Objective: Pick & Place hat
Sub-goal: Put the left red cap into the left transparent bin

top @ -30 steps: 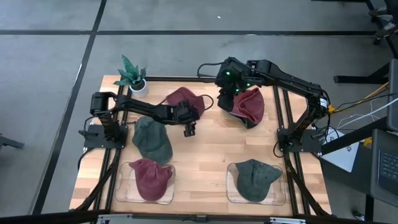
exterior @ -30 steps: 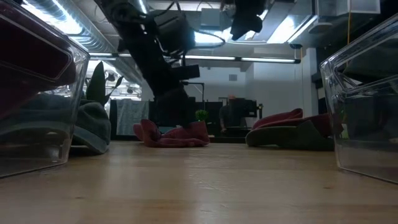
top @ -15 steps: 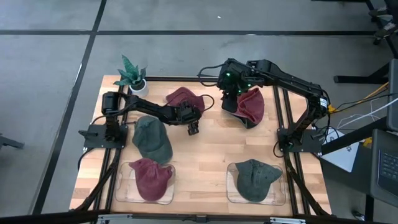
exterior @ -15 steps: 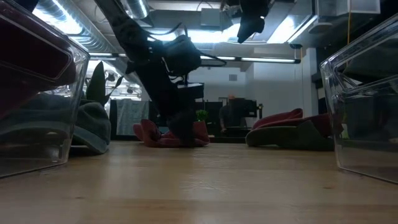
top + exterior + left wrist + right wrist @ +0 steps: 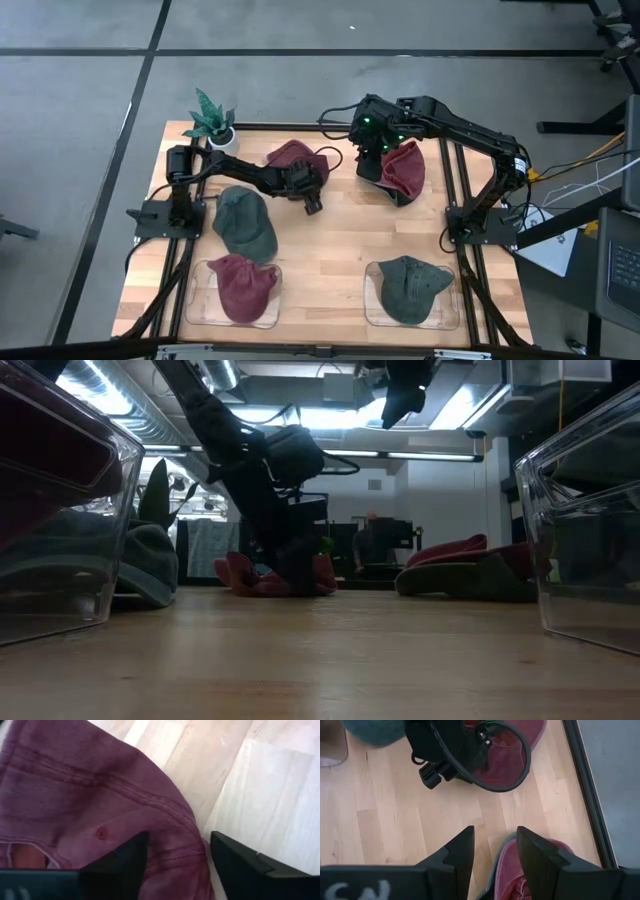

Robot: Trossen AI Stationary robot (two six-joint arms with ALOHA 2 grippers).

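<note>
High view shows the left gripper (image 5: 313, 206) down at the near edge of a maroon fabric cap (image 5: 296, 157) that lies toward the back of the pale wooden surface (image 5: 330, 250), a little left of centre. Left wrist view shows that cap (image 5: 95, 805) filling the space ahead of the two dark fingers (image 5: 125, 865), which stand apart with its stitched edge lying between them; whether either finger presses the fabric cannot be told. Low view shows the left arm coming down to the same cap (image 5: 255, 575) on the wood. The right gripper (image 5: 372, 150) hangs raised near the back of the surface, beside a second maroon cap (image 5: 402, 170) that lies on a dark green one; in the right wrist view its fingers (image 5: 457, 852) stand part open with nothing between them, above bare wood and the rim of that cap (image 5: 512, 865). A loose dark green fabric cap (image 5: 245, 222) lies on the left side of the surface. Two clear plastic trays sit along the front edge: the left tray (image 5: 205, 300) holds a maroon cap (image 5: 243, 285), the right tray (image 5: 372, 312) holds a green cap (image 5: 410, 286). A small potted green plant in a white pot (image 5: 213, 122) stands at the back left corner.
</note>
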